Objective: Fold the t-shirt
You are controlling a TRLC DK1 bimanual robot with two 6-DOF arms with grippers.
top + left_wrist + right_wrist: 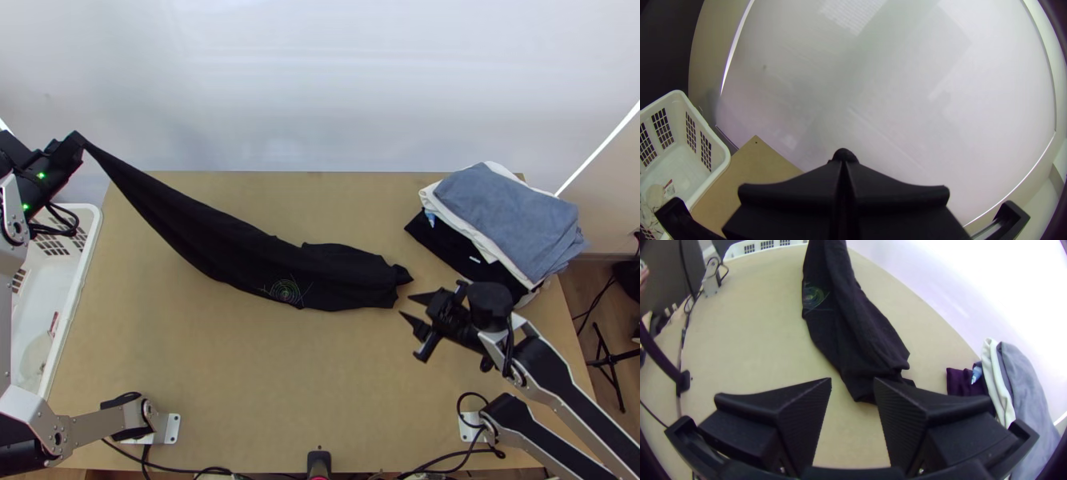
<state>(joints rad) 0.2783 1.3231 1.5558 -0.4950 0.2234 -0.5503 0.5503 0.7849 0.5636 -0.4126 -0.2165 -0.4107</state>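
The black t-shirt (240, 248) is stretched long and bunched from the upper left to the table's middle, its right end lying on the wood. My left gripper (78, 140) holds its far left tip raised beyond the table's left edge; in the left wrist view the left gripper (843, 166) is shut, with a bit of dark cloth at its tips. My right gripper (406, 306) stands open just right of the shirt's loose end. Seen from the right wrist, the right gripper (853, 381) has a gap between its fingers, near the t-shirt (858, 338) but not on it.
A stack of folded clothes, grey-blue on top (508, 216), sits at the table's back right. A white basket (88, 240) stands along the left edge. Cables run along the near edge of the wooden table (280, 384).
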